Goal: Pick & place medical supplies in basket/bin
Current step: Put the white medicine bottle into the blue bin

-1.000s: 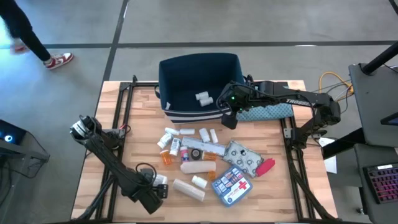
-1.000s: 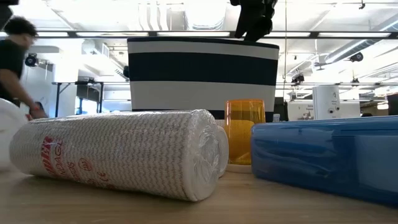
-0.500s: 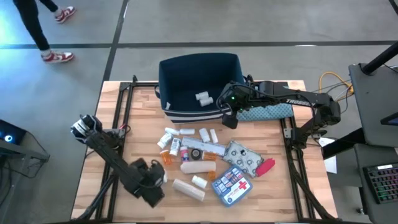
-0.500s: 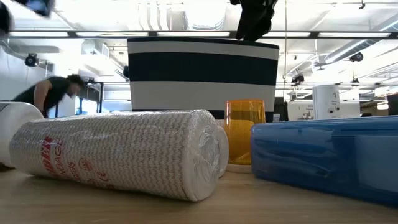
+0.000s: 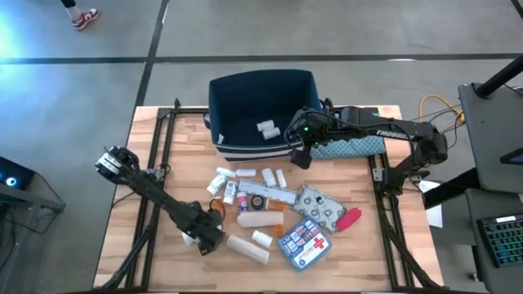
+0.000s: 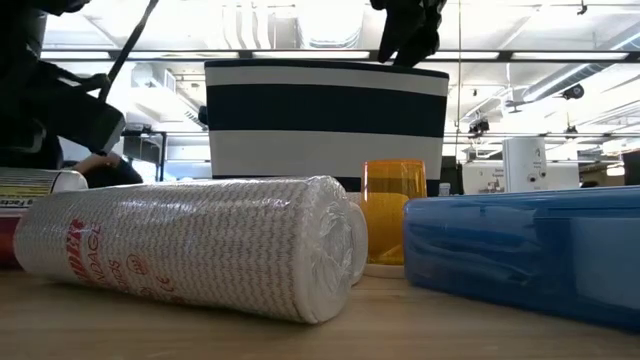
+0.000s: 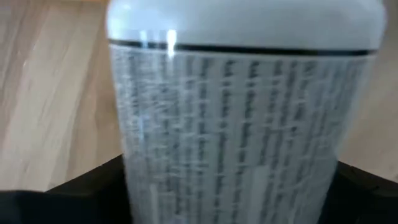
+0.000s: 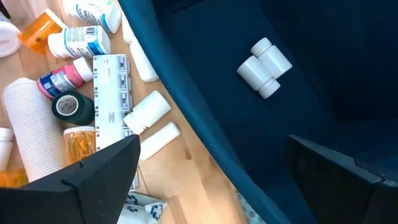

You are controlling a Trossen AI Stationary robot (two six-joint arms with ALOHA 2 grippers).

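Note:
Medical supplies lie in a pile on the wooden table: white bottles (image 5: 225, 173), an orange vial (image 5: 221, 207), bandage rolls (image 5: 248, 249), a silver blister pack (image 5: 319, 206), a blue first-aid pouch (image 5: 305, 239) and a red tool (image 5: 349, 219). My left gripper (image 5: 206, 238) points down, open, at the pile's near left. Its fingers (image 7: 62, 193) stand on either side of a lying white pill bottle (image 7: 242, 93). The navy bin (image 5: 237, 102) at the far middle holds two white bottles (image 5: 268, 128). My right gripper (image 5: 298, 151) hangs open above the bin's near right corner. My left gripper comes at the white pill bottle's labelled body (image 7: 242, 124) from above, one finger on each side and across its length. The bottle lies on the table. Whether the fingers touch it, I cannot tell.
A blue-grey patterned cloth (image 5: 351, 148) lies to the right of the bin, under my right arm. Black frame rails (image 5: 159, 139) run along the table's left and right sides. Bare wood (image 5: 155, 261) shows at the near left.
My left gripper has come down and moved a little toward the far edge, rolling about its own axis, and now straddles the white bottle at the pile's near left. A person behind the table has walked almost out of the high view.

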